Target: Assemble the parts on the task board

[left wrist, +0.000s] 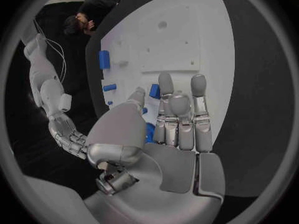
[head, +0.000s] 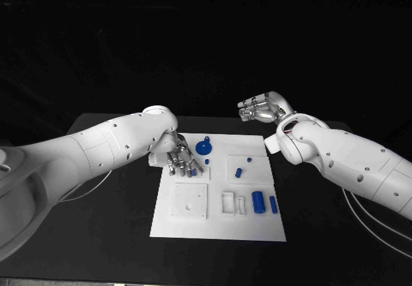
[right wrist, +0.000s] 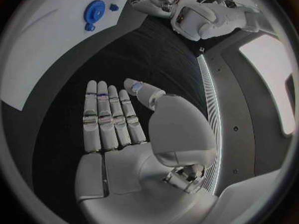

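Observation:
The white task board (head: 215, 229) lies mid-table. My left hand (head: 182, 159) hovers over its far-left part, fingers pointing down at the board. In the left wrist view a blue part (left wrist: 154, 90) shows between the thumb and the straight fingers (left wrist: 179, 119); I cannot tell whether it is held. A blue round disc (head: 203, 148) lies just beyond that hand. Small blue pegs (head: 249, 159), a short cylinder (head: 239, 173), a bigger cylinder (head: 258, 201) and a thin bar (head: 273, 204) lie on the board's right half. My right hand (head: 262, 108) hangs past the board's far right corner, holding nothing.
Two white raised blocks, a square one (head: 190, 199) and a slotted one (head: 228, 202), sit on the board's front half. The black table (head: 112, 238) surrounds the board. The right wrist view shows the board (right wrist: 56, 40), the disc (right wrist: 95, 9) and my flat right hand (right wrist: 115, 129).

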